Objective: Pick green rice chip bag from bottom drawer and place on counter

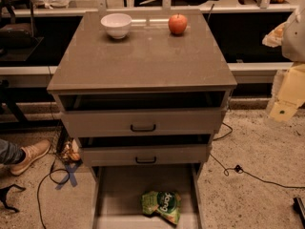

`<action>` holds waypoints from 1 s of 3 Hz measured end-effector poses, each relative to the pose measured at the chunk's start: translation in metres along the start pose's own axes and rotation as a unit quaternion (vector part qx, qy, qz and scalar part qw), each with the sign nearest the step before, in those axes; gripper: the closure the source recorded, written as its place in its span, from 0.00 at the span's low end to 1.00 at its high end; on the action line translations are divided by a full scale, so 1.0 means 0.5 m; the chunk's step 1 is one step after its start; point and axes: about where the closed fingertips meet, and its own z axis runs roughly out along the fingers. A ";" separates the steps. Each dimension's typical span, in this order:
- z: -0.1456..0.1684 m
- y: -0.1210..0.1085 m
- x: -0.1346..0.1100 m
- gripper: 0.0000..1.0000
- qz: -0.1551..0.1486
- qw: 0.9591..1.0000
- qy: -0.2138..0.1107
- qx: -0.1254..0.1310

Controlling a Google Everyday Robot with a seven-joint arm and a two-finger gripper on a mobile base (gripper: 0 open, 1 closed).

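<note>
The green rice chip bag lies crumpled on the floor of the bottom drawer, which is pulled out toward me; the bag sits right of the middle, near the front. The counter tops the cabinet above it. My gripper shows as a pale yellow and white shape at the right edge of the camera view. It is higher than the upper drawers, well to the right of the cabinet and far above the bag. It holds nothing that I can see.
A white bowl and a red apple stand at the back of the counter. The two upper drawers with black handles are partly open. A person's shoe and cables lie on the floor beside the cabinet.
</note>
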 end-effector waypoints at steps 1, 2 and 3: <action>0.000 0.000 0.000 0.00 0.000 1.000 0.000 0.000; 0.005 0.001 0.004 0.00 0.004 1.000 -0.010 0.000; 0.108 0.037 0.015 0.00 0.037 0.997 -0.049 -0.044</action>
